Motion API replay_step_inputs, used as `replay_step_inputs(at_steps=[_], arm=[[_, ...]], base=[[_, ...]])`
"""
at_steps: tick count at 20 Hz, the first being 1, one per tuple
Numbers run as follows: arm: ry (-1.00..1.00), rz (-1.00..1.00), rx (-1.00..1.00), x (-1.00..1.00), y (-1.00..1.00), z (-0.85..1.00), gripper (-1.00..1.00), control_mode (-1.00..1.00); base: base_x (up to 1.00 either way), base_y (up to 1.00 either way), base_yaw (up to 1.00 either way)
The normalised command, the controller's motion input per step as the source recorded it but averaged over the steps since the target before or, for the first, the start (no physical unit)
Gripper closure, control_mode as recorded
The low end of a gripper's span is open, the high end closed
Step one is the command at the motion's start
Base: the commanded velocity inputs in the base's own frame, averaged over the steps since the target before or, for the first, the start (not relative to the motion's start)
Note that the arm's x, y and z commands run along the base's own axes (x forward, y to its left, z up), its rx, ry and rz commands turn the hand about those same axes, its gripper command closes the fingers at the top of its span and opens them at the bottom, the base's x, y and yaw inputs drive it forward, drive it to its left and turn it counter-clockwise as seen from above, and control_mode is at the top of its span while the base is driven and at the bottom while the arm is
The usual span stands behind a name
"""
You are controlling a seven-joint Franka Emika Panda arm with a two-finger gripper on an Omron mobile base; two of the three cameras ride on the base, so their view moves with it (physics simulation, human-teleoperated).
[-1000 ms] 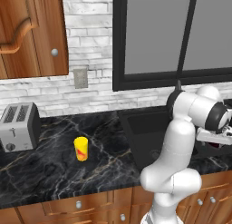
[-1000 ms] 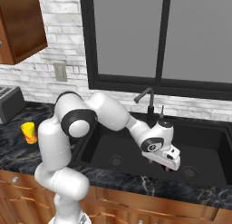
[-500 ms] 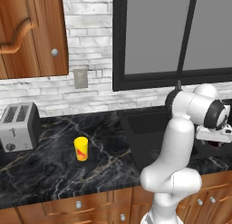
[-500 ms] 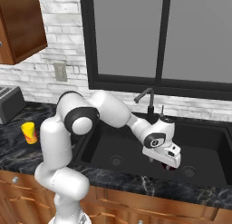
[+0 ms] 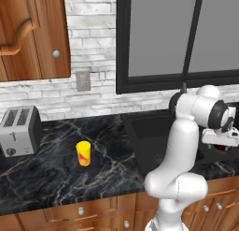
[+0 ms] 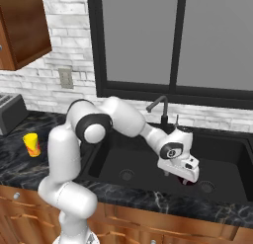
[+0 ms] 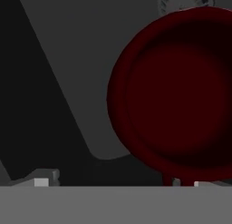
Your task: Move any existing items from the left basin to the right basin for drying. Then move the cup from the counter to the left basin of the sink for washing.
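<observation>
Sink (image 6: 232, 188): arm has stayed low over the right basin (image 6: 222, 161).
Gripper (image 6: 188, 181): wide open — red bowl (image 7: 179, 94) released.
Next: yellow cup (image 5: 83, 153).

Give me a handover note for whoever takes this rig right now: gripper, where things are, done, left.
Gripper: open, low in the right basin, right at the dark red bowl; nothing held.
Dark red bowl: in the right basin next to the round drain; it looks set down, though contact with the floor is hard to confirm.
Yellow cup: upright on the counter, between the toaster and the sink.
Left basin: nothing visible in it.
Done: bowl transfer, apparently.
Left: lift the arm clear, pick up the yellow cup, place it in the left basin.
</observation>
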Motion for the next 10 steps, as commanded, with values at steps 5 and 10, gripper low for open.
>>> replay_step_inputs(at_steps=[5, 10], arm=[[0.14, 0.05, 0.04, 0.25, 0.02, -0.22, -1.0, -1.0], [0.05, 0.15, 0.09, 0.2, 0.0, -0.41, -1.0, -1.0]], base=[[0.0, 0.0, 0.0], [0.0, 0.0, 0.0]])
